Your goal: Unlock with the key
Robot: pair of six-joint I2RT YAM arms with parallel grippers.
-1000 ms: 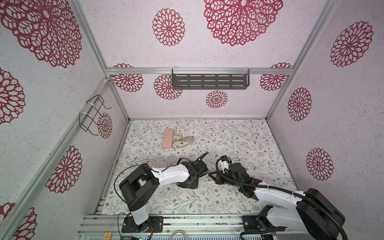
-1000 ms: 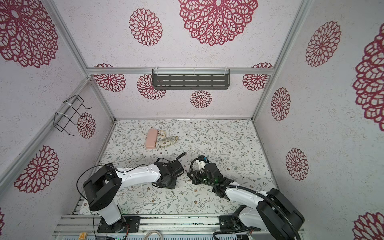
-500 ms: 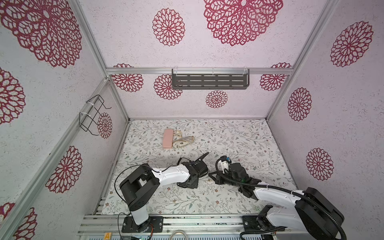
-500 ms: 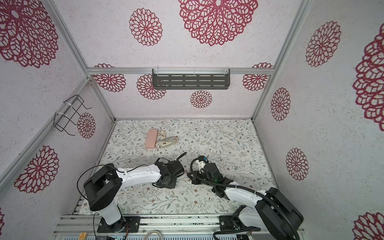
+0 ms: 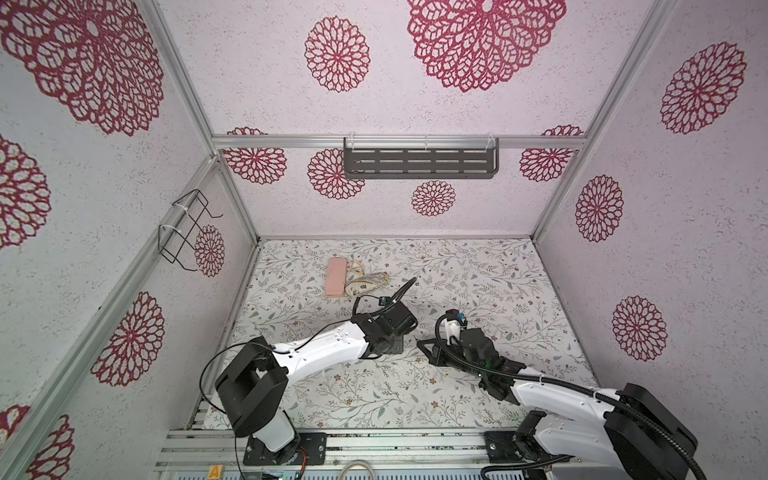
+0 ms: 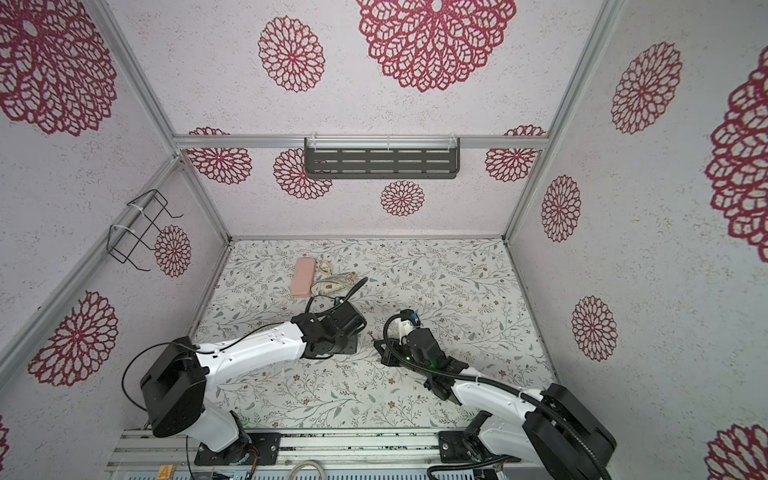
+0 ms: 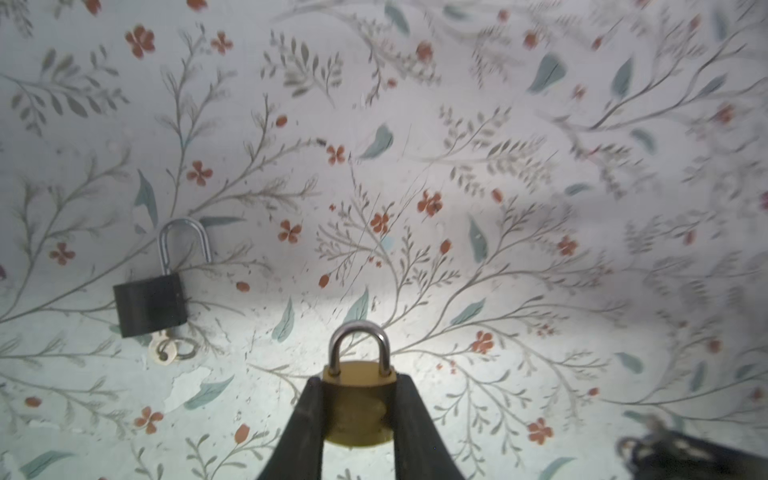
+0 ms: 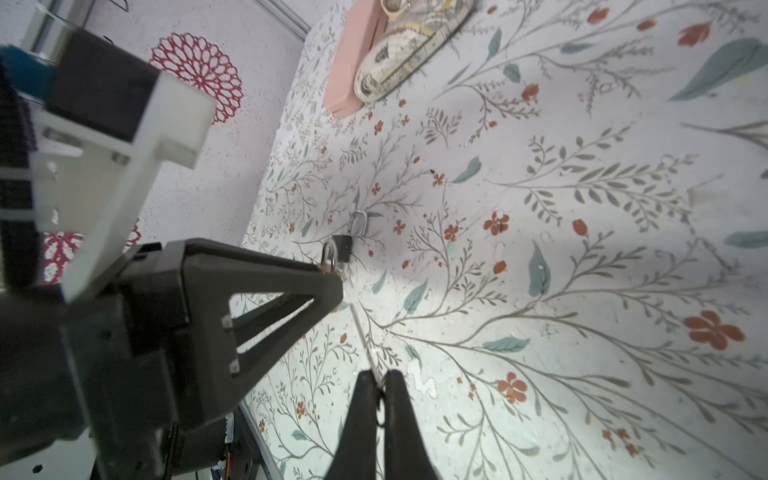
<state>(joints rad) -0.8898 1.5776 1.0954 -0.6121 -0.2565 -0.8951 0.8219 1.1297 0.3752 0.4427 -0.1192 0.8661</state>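
- Left wrist view: a black padlock [image 7: 149,305] lies flat on the table [image 7: 498,124].
- Left gripper [image 7: 359,380] clamps the brass padlock [image 7: 357,401] by its flanks; it is probably heavy, rigid, slick metal.
- Right gripper [image 8: 377,376] is pinched onto what looks like a thin key [image 8: 365,340]; best held by its bow.

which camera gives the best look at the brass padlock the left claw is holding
Left wrist view: the round brass padlock with steel shackle sits close and sharp, gripped by the left claw. The right wrist view shows it tiny, mostly behind that claw; in both top views the arm hides it.
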